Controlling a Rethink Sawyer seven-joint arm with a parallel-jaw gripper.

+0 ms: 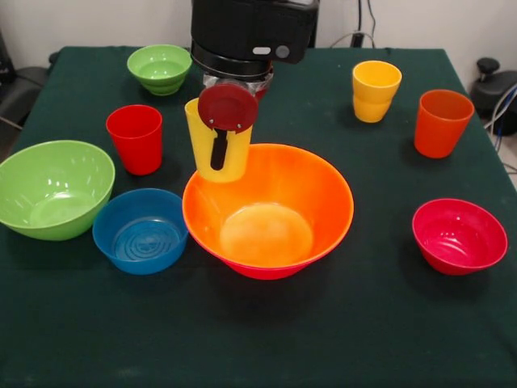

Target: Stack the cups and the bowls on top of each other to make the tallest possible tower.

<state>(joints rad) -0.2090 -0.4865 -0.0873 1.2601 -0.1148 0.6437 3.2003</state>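
Where the dark green tablecloth [266,339] meets the left edge, a medium-large green bowl [53,188] sits upright, and the small blue bowl [140,230] rests just beside it on its right, their rims close or touching. Behind the blue bowl stands a red cup [135,138], upright and apart from its neighbours. Farther back, near the far edge of the cloth, is a small green bowl [160,68].

At the centre, the large orange bowl [268,208] sits nested in a pink bowl [262,271], of which only a thin band shows beneath the orange one's front; together they form the base of the tower. Just behind the orange bowl's left rim, a yellow cup [216,153] hangs in the gripper [222,129], mouth upward and slightly tilted. One dark finger [218,149] lies against the cup's near wall below a round red pad, and the jaws are clamped on the cup's wall. The black arm [253,31] comes down from above.

Right of centre, toward the back, a second yellow cup [376,90] stands upright. Beyond it to the right is the orange cup [441,122], also upright. Nearest on the right, well apart from the orange bowl, sits the small red bowl [459,235], open side up.
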